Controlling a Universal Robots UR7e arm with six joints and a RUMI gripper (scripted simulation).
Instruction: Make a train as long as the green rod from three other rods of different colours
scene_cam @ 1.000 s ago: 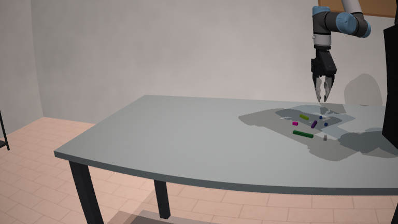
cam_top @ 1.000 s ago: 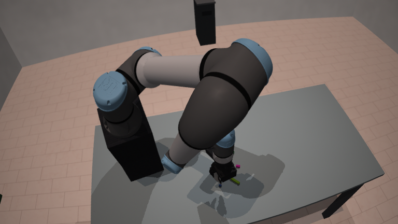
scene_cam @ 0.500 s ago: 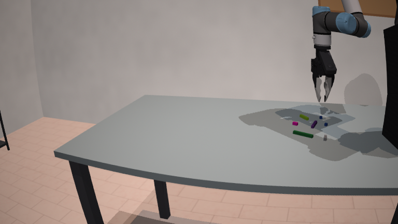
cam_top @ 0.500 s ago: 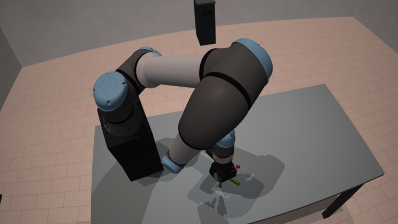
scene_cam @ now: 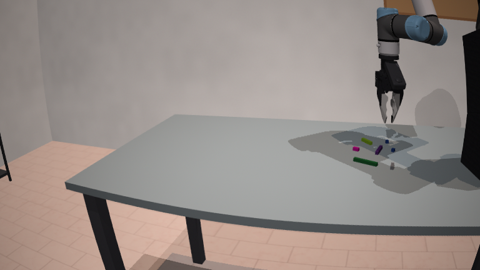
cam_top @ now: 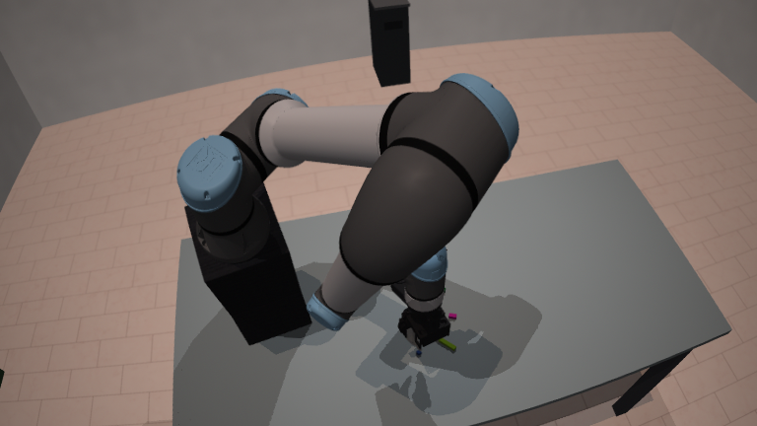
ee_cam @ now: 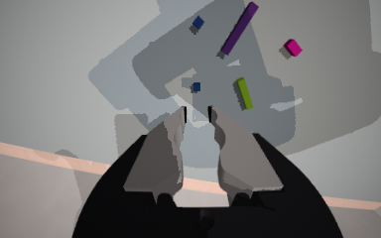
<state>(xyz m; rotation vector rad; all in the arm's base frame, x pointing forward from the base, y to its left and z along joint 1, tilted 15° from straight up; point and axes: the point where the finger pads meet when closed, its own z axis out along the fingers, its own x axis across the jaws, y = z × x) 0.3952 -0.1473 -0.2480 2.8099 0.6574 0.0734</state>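
Train: none begun. Rods scattered apart on bench (scene_cam: 212, 167). Gripper (scene_cam: 388, 120) aloft, fingers nearly closed, empty, blue rod (ee_cam: 196, 86) at 12 o'clock.

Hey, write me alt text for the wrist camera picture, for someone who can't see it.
Two grey fingers of the pincer, nearly closed and holding nothing, hang above a grey table. Beyond their tips lie a small blue rod, a lime rod, a purple rod, a magenta rod and a second blue rod, all apart.
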